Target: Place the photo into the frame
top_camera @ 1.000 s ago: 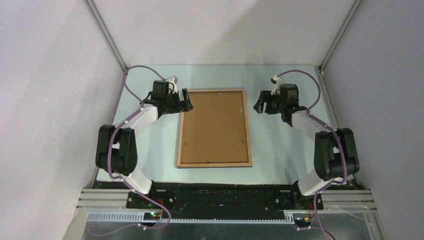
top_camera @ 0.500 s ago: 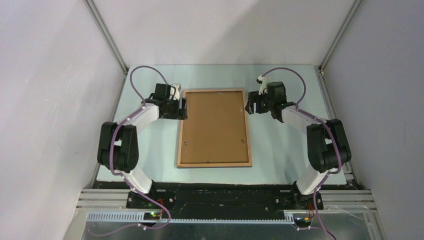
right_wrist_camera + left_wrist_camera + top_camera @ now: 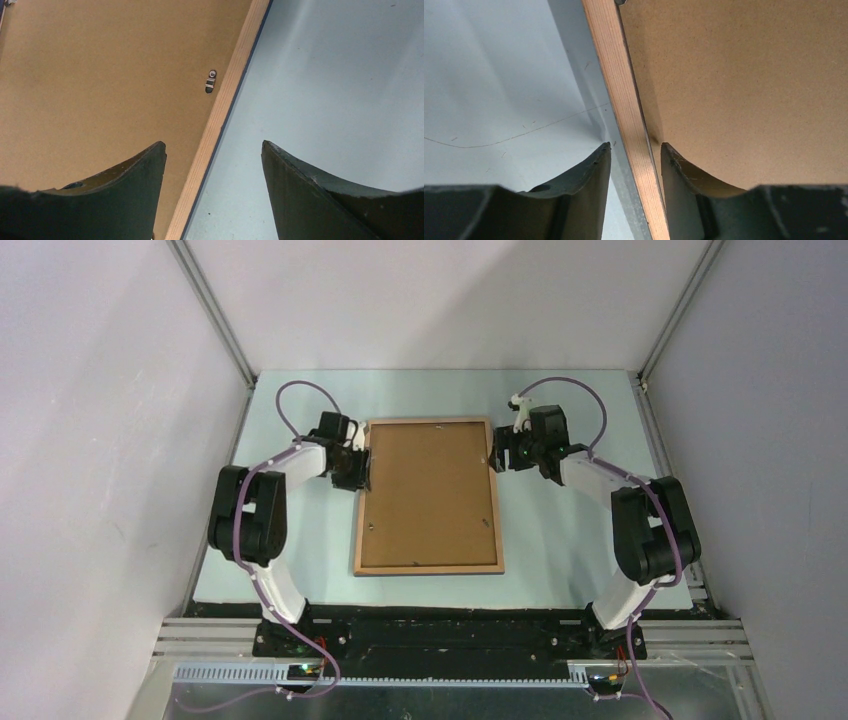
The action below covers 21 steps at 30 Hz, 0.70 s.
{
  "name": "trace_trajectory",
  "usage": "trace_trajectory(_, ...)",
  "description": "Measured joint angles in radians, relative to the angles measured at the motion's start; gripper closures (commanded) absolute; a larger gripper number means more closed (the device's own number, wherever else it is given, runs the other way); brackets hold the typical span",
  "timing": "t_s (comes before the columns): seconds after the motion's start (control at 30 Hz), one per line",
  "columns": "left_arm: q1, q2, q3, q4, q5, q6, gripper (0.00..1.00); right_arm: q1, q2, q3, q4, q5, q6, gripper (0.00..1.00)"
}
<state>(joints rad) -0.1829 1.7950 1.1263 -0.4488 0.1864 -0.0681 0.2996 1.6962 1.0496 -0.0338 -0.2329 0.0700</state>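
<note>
Your left gripper (image 3: 635, 146) sat astride the frame's (image 3: 621, 85) left rail, fingers narrowly apart; you could not tell whether it pinched. Your right gripper (image 3: 213, 144) gaped wide over the frame's right rail, gripping nothing. Had one side bitten alone, the flat, wood-side-up frame would likely have skewed or tipped, loosening the backing board (image 3: 430, 490). The photo showed nowhere. Around the frame lay the pale blue-green table (image 3: 570, 530); beyond the frame, plain pale walls (image 3: 440, 300).

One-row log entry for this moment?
stage: pre-grasp | frame: flat, wood side up, board in | left tool: astride left rail, narrow gap | right tool: open, astride right rail | photo: not visible
</note>
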Motion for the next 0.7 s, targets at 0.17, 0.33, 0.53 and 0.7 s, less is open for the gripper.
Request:
trace_trajectory(0.17,0.000,0.006,0.000,-0.007,0.005,0.002,0.66,0.018,0.000,0.006,-0.005,0.015,-0.004,0.26)
trace_trajectory(0.33,0.000,0.016,0.009,-0.014,0.021,0.006,0.76,0.035,0.021,0.066,-0.047,0.061,-0.021,0.26)
trace_trajectory(0.53,0.002,0.020,0.016,-0.024,0.030,0.005,0.88,0.040,0.082,0.147,-0.101,0.098,-0.034,0.26)
trace_trajectory(0.7,0.004,0.021,0.016,-0.024,0.035,0.005,0.99,0.031,0.147,0.235,-0.187,0.101,-0.038,0.26)
